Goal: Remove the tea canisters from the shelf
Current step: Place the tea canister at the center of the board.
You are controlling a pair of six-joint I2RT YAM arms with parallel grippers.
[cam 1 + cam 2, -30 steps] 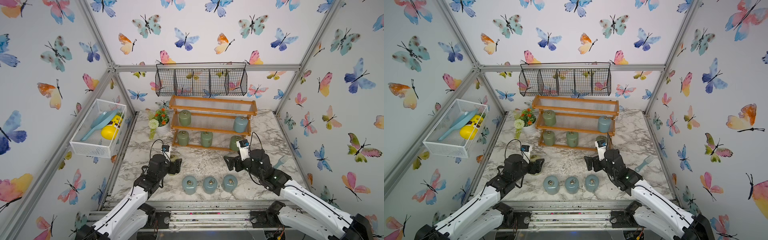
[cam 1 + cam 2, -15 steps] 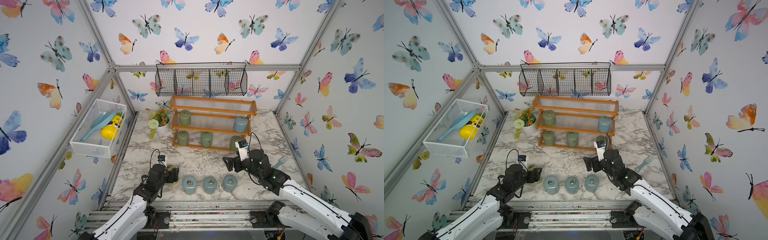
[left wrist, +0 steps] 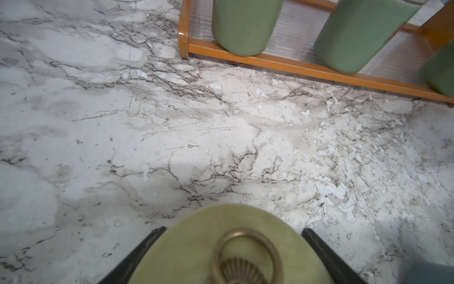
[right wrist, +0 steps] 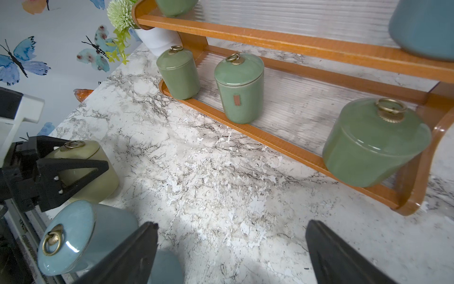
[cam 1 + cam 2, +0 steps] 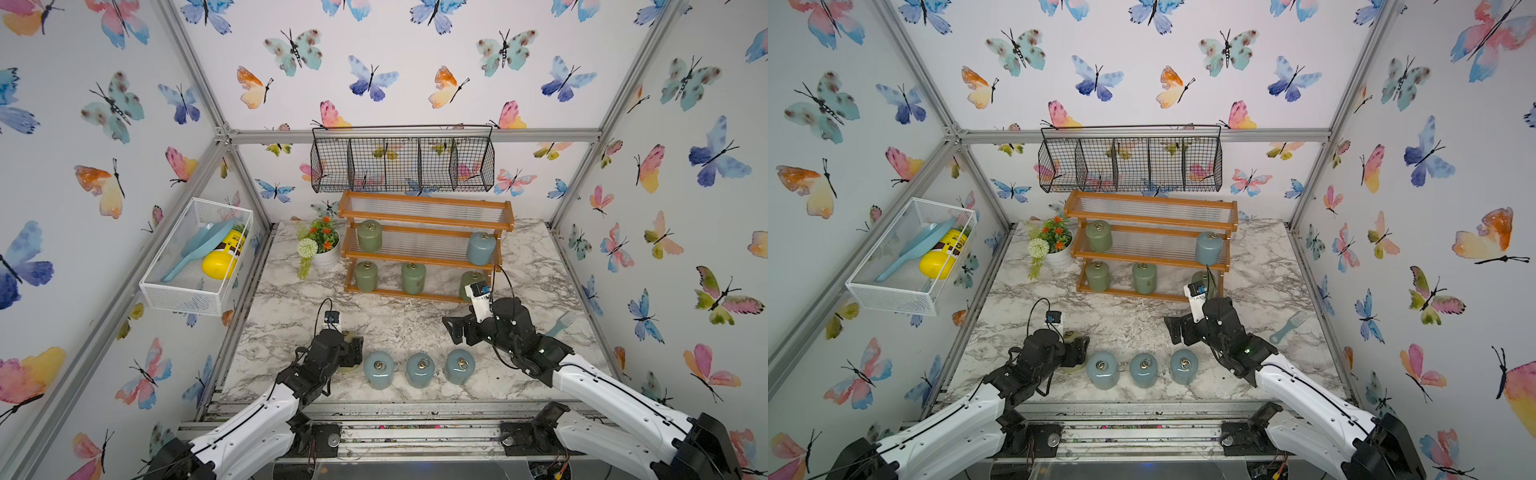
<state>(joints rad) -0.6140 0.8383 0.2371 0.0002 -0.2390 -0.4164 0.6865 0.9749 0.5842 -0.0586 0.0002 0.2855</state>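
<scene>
The shelf (image 5: 424,226) stands at the back of the marble table. On its middle tier are a sage green tea canister (image 5: 369,235) and a pale blue one (image 5: 481,248). Three green ones (image 4: 178,72) (image 4: 239,88) (image 4: 373,145) are on the bottom tier. Three pale blue canisters (image 5: 379,370) (image 5: 420,370) (image 5: 459,366) stand in a row near the front edge. My left gripper (image 5: 352,349) is shut on the cream-yellow canister (image 3: 196,246), just left of that row, base apparently on the marble. My right gripper (image 5: 452,330) hangs open and empty above the table, before the shelf's right end.
A white flower pot (image 5: 326,255) sits left of the shelf. A black wire basket (image 5: 402,160) hangs above it. A white mesh basket (image 5: 195,253) on the left wall holds a yellow bottle and a blue scoop. A blue kitchen utensil lies at the right.
My left arm has drawn back toward the front edge and down with the cream-yellow canister, ending beside the blue row. My right arm has barely moved.
</scene>
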